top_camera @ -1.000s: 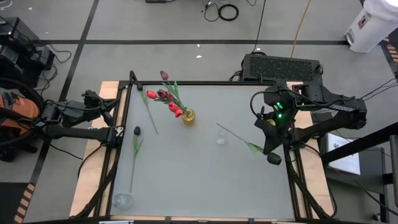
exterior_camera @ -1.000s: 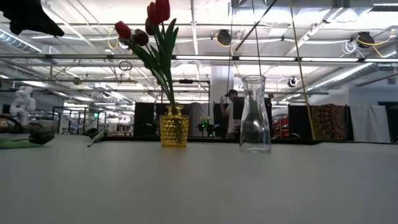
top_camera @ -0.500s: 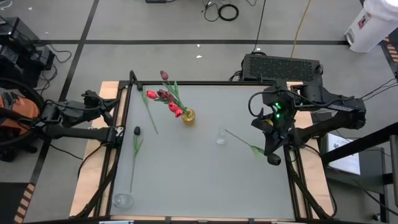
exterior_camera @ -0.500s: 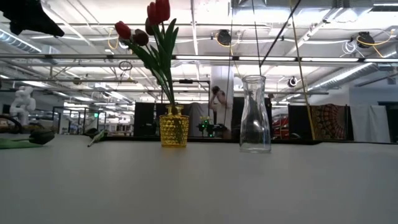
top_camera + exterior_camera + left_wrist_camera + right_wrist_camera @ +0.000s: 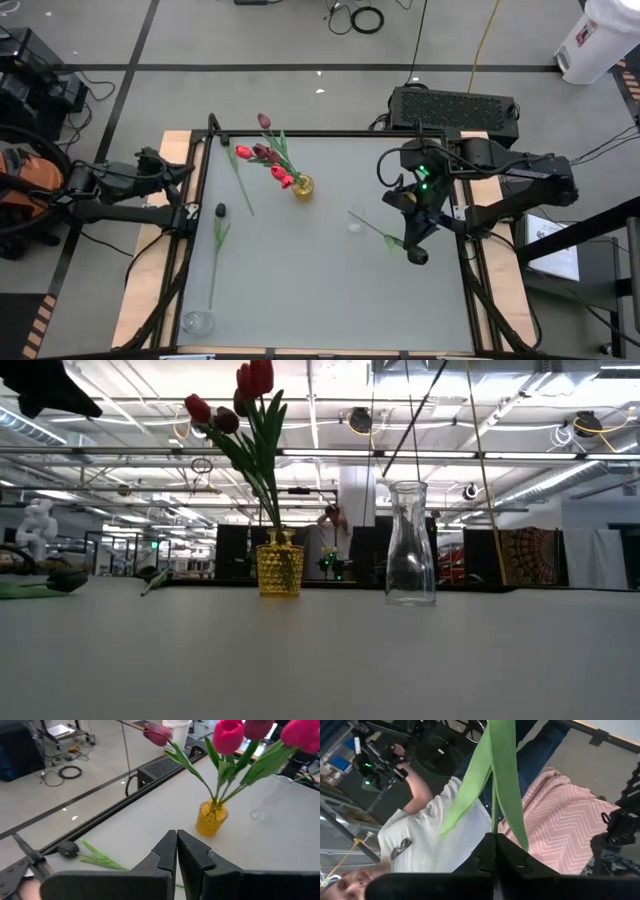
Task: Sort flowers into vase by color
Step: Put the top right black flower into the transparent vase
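Grey and plain, my desk [image 5: 330, 290] sits on a concrete floor with black tape lines, and I can read no label, brand or writing on anything here. My right tool [image 5: 494, 851] is clamped shut on the thin green stem of one tulip [image 5: 375, 228], the long leaves rising straight past my fingers in the right wrist view; from above, that stem slants from the tool toward the clear glass vase [image 5: 354, 222], its far end over the vase's mouth. I cannot make out the colour of its head. Behind the leaves, the wrist view catches a person in a white shirt and some pink zigzag fabric. My left tool [image 5: 176, 851] is pinched together on nothing, waiting at the left edge of the desk. Further out stands the yellow glass vase [image 5: 303, 186], holding red and maroon tulips [image 5: 263, 153] that lean toward the far left corner. One loose flower [image 5: 239, 172] lies flat just beside that bunch, and a dark-headed flower [image 5: 217, 240] lies near the left edge, its stem running toward a second clear vase [image 5: 197, 322] at the near left corner.
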Robot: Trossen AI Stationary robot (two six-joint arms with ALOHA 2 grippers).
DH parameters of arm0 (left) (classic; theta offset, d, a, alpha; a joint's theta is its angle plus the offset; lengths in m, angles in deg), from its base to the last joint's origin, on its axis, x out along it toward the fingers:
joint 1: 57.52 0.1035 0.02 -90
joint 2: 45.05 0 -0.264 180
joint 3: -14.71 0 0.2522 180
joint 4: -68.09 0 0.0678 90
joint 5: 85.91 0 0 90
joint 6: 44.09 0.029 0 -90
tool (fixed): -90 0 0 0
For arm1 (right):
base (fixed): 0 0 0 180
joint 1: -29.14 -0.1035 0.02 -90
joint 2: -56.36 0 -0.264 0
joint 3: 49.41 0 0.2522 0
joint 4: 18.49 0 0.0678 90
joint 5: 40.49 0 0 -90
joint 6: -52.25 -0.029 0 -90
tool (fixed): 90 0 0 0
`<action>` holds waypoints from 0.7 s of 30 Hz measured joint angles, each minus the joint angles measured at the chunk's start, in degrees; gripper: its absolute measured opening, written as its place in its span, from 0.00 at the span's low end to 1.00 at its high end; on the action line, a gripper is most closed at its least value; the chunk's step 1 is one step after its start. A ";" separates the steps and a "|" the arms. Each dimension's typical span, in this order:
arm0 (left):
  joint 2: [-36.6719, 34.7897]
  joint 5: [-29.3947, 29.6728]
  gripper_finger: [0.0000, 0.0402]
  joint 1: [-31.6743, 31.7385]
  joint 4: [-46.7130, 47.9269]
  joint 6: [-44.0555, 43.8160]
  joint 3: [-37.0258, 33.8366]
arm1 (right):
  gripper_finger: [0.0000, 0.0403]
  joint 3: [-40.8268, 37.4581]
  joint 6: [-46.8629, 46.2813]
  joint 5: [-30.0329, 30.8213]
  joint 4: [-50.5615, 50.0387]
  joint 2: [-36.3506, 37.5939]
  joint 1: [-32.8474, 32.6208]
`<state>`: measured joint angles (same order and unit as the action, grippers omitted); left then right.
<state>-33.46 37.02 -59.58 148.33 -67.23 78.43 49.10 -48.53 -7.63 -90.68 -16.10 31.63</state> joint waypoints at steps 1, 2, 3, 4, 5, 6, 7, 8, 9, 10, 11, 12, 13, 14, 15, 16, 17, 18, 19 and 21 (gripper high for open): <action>0.00 -0.49 0.05 0.01 0.00 0.02 0.00 | 0.00 0.00 -0.11 -0.05 0.00 0.01 0.22; 0.00 -1.04 0.05 0.02 0.00 0.02 0.00 | 0.00 0.00 -0.18 -0.09 -0.04 0.07 0.43; 0.00 -1.39 0.05 0.02 0.00 0.02 0.00 | 0.00 0.00 -0.48 -0.18 -0.04 0.14 0.64; 0.00 -1.46 0.05 0.00 0.00 0.02 0.00 | 0.00 0.00 -0.57 -0.20 -0.04 0.33 0.89; 0.00 -1.46 0.05 0.00 0.00 0.02 0.00 | 0.00 0.00 -0.58 -0.16 -0.04 0.51 1.06; 0.00 -1.45 0.05 0.01 0.00 0.00 0.00 | 0.00 0.00 -0.66 -0.21 -0.04 0.65 1.29; 0.00 -1.45 0.05 -0.01 0.00 0.02 0.00 | 0.00 0.00 -0.76 -0.22 -0.04 1.01 1.49; 0.00 -1.46 0.05 0.01 0.00 0.04 0.01 | 0.00 0.00 -0.78 -0.22 -0.07 1.53 1.71; 0.00 -1.45 0.05 0.02 0.00 0.04 0.00 | 0.00 0.00 -0.86 -0.23 -0.07 1.85 1.92; 0.00 -1.45 0.05 0.01 0.00 0.04 0.00 | 0.00 0.06 -1.25 -0.25 -0.13 2.13 2.08; 0.00 -1.45 0.05 0.00 0.00 0.04 0.00 | 0.00 0.07 -1.86 -0.20 -0.40 2.60 2.21; 0.00 -1.46 0.05 0.02 0.00 0.04 0.00 | 0.00 0.07 -2.13 -0.16 -0.72 2.81 2.40; 0.00 -1.45 0.05 0.02 0.00 0.04 0.00 | 0.00 0.07 -2.55 -0.18 -0.66 2.96 2.46; 0.00 -1.45 0.05 0.02 0.00 0.03 0.00 | 0.00 0.07 -3.26 -0.12 -0.85 3.27 2.49; 0.00 -1.45 0.05 0.00 0.00 0.04 0.00 | 0.00 0.07 -3.50 -0.02 -1.51 3.49 2.49; 0.00 -1.44 0.05 0.01 0.00 0.04 0.00 | 0.00 0.07 -3.59 -0.12 -1.93 3.61 2.49; 0.00 -1.43 0.05 0.00 0.00 0.02 0.00 | 0.00 0.07 -3.59 -0.22 -2.16 3.74 2.49; 0.00 -1.43 0.05 0.02 0.00 0.04 0.00 | 0.00 0.07 -3.59 -0.22 -2.83 3.86 2.46; 0.00 -1.43 0.05 0.02 0.00 0.04 0.00 | 0.00 0.07 -3.52 -0.22 -3.68 3.88 2.46; 0.00 -1.42 0.05 0.01 0.00 -0.02 0.00 | 0.00 0.07 -3.29 -0.20 -4.20 3.88 2.48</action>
<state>-33.46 35.60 -59.58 148.33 -67.25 78.43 49.17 -51.82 -7.83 -94.89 -12.22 34.11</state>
